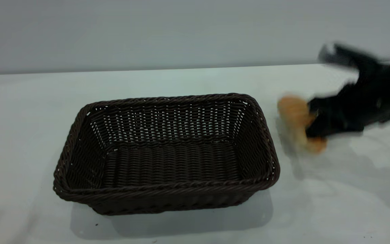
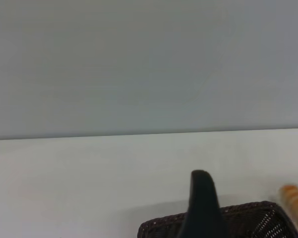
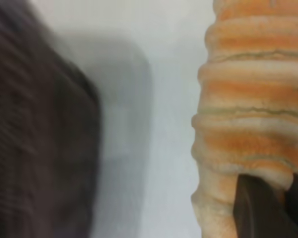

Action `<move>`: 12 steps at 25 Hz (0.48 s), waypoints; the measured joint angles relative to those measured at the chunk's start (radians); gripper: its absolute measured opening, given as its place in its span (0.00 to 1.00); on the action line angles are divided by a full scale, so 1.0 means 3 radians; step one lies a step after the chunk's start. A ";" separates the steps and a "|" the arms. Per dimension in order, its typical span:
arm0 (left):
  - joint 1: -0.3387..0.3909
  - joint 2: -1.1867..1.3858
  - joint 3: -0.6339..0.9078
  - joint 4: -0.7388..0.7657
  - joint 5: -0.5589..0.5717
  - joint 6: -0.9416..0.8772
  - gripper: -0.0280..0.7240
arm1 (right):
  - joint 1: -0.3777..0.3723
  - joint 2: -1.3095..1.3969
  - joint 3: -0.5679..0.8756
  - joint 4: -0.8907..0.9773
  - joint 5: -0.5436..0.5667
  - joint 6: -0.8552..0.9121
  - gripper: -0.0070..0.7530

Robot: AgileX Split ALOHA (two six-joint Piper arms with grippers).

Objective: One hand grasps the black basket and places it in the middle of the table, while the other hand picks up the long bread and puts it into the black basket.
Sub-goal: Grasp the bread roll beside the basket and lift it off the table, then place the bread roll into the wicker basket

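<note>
The black basket stands empty in the middle of the white table. My right gripper is shut on the long bread and holds it just above the table, close to the basket's right end. The right wrist view shows the striped bread filling one side, a dark fingertip pressed into it, and the basket as a dark blur. My left gripper is out of the exterior view. Its own view shows only a black part of it over the basket rim, with the bread beyond.
A plain grey wall rises behind the table's far edge. Bare white tabletop lies left of the basket and in front of it. The basket casts a shadow toward the near edge.
</note>
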 joint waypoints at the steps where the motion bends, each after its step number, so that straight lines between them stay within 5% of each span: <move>1: 0.0000 0.0000 0.0000 0.0000 0.0000 0.0000 0.82 | 0.0000 -0.0150 -0.0036 -0.0023 0.0000 0.0011 0.05; 8: 0.0000 0.0000 0.0000 0.0000 0.0000 0.0018 0.82 | 0.0066 -0.0939 -0.0221 -0.0067 0.0419 0.0239 0.05; 12: 0.0000 -0.0004 0.0000 -0.0003 0.0000 0.0021 0.82 | 0.0517 -0.1060 -0.0225 -0.0122 0.0657 0.0323 0.05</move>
